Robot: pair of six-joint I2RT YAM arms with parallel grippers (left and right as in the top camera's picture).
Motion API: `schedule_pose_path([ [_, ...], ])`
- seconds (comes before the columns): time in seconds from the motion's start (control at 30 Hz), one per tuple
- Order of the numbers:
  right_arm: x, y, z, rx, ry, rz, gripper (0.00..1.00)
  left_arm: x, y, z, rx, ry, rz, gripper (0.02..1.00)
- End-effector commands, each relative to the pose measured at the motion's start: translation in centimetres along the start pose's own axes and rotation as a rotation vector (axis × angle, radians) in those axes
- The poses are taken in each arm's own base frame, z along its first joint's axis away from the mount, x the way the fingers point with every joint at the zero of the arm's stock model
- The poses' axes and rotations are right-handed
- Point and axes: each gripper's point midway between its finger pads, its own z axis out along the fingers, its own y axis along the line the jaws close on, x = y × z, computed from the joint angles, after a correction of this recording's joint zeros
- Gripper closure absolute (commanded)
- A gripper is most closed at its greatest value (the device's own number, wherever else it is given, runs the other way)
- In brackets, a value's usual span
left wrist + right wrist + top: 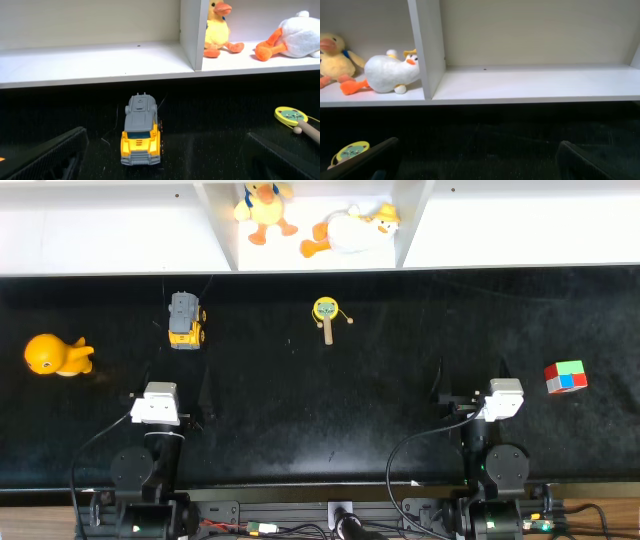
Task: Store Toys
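Black matting covers the table (300, 400), and a white shelf unit (100, 230) runs along its far edge. Both arms sit back near their bases. The left tool (157, 395) and the right tool (500, 392) each have their fingers spread wide with nothing between them.

In the shelf's middle compartment a white plush goose (350, 230) lies on its side beside a seated yellow plush duck (264, 208). On the table, an orange duck toy (55, 355) rests at the far left. A grey and yellow toy truck (185, 320) stands ahead of the left tool. A multicoloured cube (565, 377) sits at the far right. A small green rattle drum (326, 315) lies near the middle, close to the shelf.
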Motion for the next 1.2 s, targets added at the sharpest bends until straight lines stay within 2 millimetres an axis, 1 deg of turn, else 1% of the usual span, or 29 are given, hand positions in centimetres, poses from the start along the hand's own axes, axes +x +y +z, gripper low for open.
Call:
schedule_pose_path([
  [0.03, 0.4, 0.2, 0.0, -0.011, 0.001, 0.007, 0.005, -0.1, 0.1, -0.1, -0.007, -0.006, 0.016, 0.020],
  [0.63, 0.4, 0.2, 0.0, -0.011, 0.001, 0.007, 0.007, -0.1, 0.1, -0.1, -0.007, -0.005, 0.016, 0.020],
  [0.7, 0.4, 0.2, 0.0, -0.011, 0.001, 0.007, 0.005, 0.0, 0.7, -0.1, -0.040, 0.000, 0.019, 0.020],
  [0.73, 0.4, 0.2, 0.0, -0.011, 0.001, 0.007, 0.007, -0.2, 0.5, -0.1, -0.027, -0.001, 0.009, 0.020],
  [0.8, 0.4, 0.2, 0.0, -0.011, 0.001, 0.007, 0.005, -1.2, -0.3, -0.4, 0.019, 0.007, -0.042, 0.020],
  [0.87, 0.4, 0.2, 0.0, -0.011, 0.001, 0.007, 0.007, -2.1, -0.2, -0.8, 0.016, 0.065, -0.101, 0.020],
  [0.97, 0.4, 0.2, 0.0, -0.011, 0.001, 0.007, 0.007, -3.2, 0.2, -1.2, -0.003, 0.191, -0.109, 0.023],
  [1.03, 0.4, 0.2, 0.0, -0.011, 0.001, 0.007, 0.007, -3.6, 1.0, -1.3, -0.034, 0.295, -0.108, 0.023],
  [1.1, 0.4, 0.2, 0.0, -0.011, 0.001, 0.007, 0.005, -4.0, 1.6, -1.2, -0.025, 0.391, -0.076, 0.023],
  [1.2, 0.4, 0.2, 0.0, -0.011, 0.001, 0.007, 0.007, -4.6, 2.4, -0.5, 0.037, 0.492, -0.039, 0.025],
])
